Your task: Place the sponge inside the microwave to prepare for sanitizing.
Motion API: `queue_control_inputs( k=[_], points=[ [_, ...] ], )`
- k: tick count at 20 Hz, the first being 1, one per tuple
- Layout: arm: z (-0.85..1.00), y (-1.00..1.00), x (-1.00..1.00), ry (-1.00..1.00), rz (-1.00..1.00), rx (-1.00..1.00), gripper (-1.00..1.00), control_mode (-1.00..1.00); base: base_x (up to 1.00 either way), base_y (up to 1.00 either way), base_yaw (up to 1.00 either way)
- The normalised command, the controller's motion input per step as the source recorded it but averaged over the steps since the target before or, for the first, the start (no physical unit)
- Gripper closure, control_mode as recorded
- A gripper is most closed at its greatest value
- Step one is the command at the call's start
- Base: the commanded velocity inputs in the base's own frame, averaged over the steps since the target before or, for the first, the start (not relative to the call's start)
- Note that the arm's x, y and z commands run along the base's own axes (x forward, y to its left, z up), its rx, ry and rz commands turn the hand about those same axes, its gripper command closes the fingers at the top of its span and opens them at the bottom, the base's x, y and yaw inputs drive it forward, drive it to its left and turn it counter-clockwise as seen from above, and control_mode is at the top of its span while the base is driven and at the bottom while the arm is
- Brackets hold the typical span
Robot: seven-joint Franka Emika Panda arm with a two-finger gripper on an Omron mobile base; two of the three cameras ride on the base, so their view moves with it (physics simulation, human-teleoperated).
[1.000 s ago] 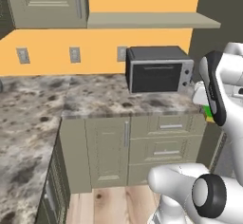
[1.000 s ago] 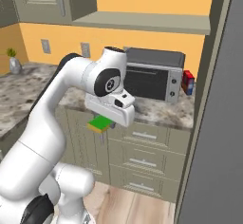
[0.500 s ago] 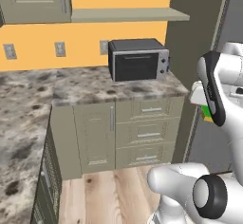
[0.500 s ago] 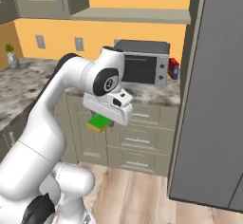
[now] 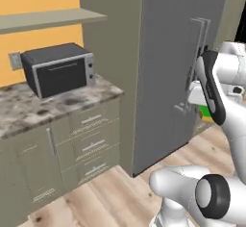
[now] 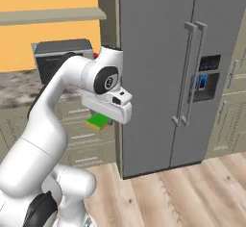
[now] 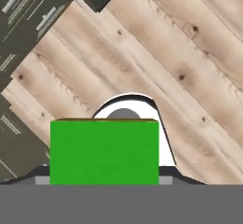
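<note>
our whole view has swung since a second ago: the small grey oven (image 5: 59, 69) that sat in front of us is now off to one side on the counter (image 5: 53, 107), and a tall grey fridge (image 6: 178, 57) has come into the middle. that is the base turning, not the things moving. we judge we are in the carry step, heading round to find the microwave, which lies somewhere past this turn.

the sponge (image 6: 99, 121) has kept its place in the end effector (image 6: 106, 119) throughout. in the hand view the sponge (image 7: 104, 152) sits right against the camera, pinched between the fingers, hanging over bare wooden floor (image 7: 156, 61), well clear of the counter.
</note>
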Motion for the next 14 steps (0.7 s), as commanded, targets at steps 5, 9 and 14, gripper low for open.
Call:
queue_control_inputs(
  k=[5,9,14],
  points=[
    [0.00,0.00,0.00,0.00,0.00,0.00,1.00,1.00,-0.16,0.00,-0.79],
    [0.00,0.00,0.00,0.00,0.00,0.00,1.00,1.00,-0.16,0.00,-0.79],
    [0.00,0.00,0.00,0.00,0.00,0.00,1.00,1.00,-0.16,0.00,-0.77]
  ],
)
